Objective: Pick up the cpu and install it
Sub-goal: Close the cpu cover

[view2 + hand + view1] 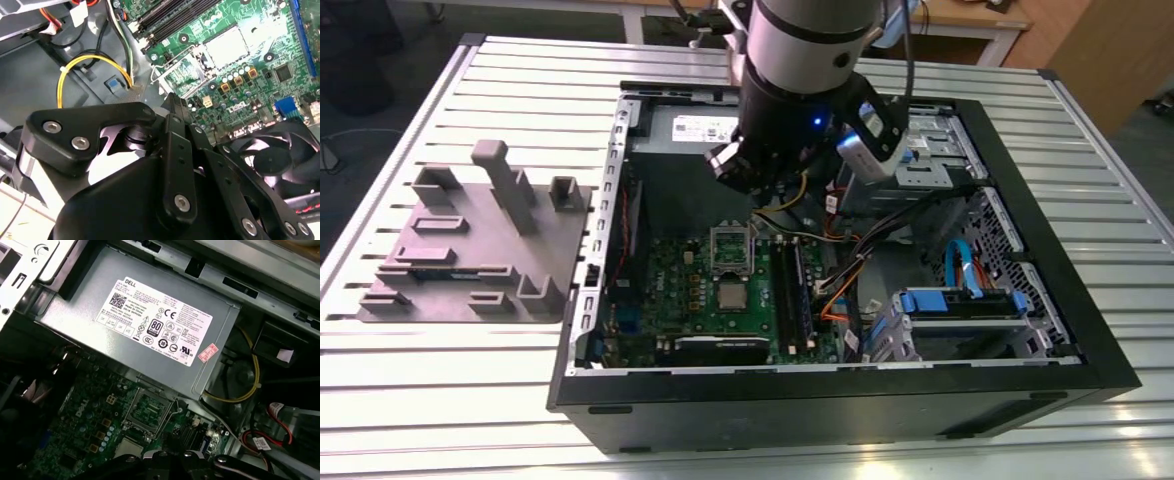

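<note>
End effector [172, 107] is hovering inside the open computer case [1107, 370], over the board's far end; fingers pressed together. The cpu [731, 296] is lying flat on the motherboard [670, 292], just beside the socket frame [730, 245], well clear of the tool. Judgement: the approach is calling for a square descent, an edge grip and no tilting, while avoiding the cables [847, 275].
</note>
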Motion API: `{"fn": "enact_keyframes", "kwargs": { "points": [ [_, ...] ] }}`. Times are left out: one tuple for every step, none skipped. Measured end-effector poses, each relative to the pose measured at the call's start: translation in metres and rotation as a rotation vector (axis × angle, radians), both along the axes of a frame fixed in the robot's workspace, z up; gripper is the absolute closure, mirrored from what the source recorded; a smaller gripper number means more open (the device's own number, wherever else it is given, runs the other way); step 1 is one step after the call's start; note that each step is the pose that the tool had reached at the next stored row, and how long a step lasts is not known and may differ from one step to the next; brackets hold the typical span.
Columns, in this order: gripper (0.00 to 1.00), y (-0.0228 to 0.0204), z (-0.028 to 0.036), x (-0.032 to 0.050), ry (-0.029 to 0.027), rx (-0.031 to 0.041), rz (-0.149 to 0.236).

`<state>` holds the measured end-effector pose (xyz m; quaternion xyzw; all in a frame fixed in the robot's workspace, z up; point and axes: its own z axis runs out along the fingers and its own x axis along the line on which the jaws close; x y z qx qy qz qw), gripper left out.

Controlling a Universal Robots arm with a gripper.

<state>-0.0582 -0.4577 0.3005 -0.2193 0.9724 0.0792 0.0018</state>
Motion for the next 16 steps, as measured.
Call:
{"fn": "enact_keyframes", "kwargs": {
  "points": [
    [0.90, -0.0002, -0.0011, 0.0001, 0.0000, 0.0017, 0.001],
    [0.90, -0.0004, -0.0020, 0.0002, 0.0001, 0.0041, 0.002],
    [0.90, -0.0004, -0.0023, 0.0002, 0.0000, 0.0046, 0.002],
    [0.90, -0.0004, -0.0023, 0.0002, 0.0000, 0.0046, 0.003],
    [0.90, -0.0004, -0.0023, 0.0002, 0.0001, 0.0045, 0.003],
    [0.90, -0.0004, -0.0024, 0.0002, 0.0001, 0.0045, 0.003],
    [0.90, -0.0004, -0.0024, 0.0002, 0.0000, 0.0046, 0.003],
    [0.90, -0.0004, -0.0025, 0.0002, 0.0000, 0.0046, 0.003],
    [0.90, -0.0004, -0.0025, 0.0002, 0.0000, 0.0047, 0.003],
    [0.90, -0.0006, -0.0028, 0.0002, -0.0001, 0.0050, 0.003],
    [0.90, -0.0014, -0.0033, 0.0003, -0.0001, 0.0076, 0.003],
    [0.90, -0.0023, -0.0039, 0.0003, 0.0000, 0.0174, 0.003],
    [0.90, -0.0032, -0.0043, 0.0003, 0.0000, 0.0302, 0.003],
    [0.90, -0.0046, -0.0053, 0.0002, 0.0000, 0.0359, 0.003],
    [0.90, -0.0061, -0.0071, 0.0003, -0.0001, 0.0365, 0.003],
    [0.90, -0.0072, -0.0091, 0.0003, -0.0001, 0.0368, 0.005]
  ]
}}
